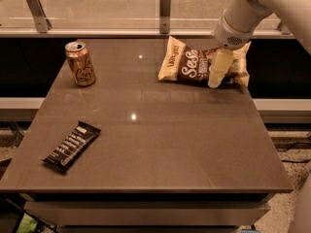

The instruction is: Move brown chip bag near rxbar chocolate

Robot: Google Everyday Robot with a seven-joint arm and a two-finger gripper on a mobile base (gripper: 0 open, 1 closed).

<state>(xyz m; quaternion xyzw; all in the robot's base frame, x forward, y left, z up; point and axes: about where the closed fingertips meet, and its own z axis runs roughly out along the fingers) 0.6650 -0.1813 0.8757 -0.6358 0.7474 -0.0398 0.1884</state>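
Observation:
The brown chip bag (187,66) lies at the table's far right, dark brown in the middle with white lettering and cream-yellow ends. My gripper (214,81) hangs from the arm (238,18) that comes in from the upper right. It is low over the bag's right half and hides part of it. The rxbar chocolate (72,145), a slim black bar with rows of white text, lies flat near the front left, far from the bag.
A gold soda can (80,63) stands upright at the far left of the grey table (160,144). A glass rail on metal posts (165,8) runs behind the table. The table's right edge is just past the bag.

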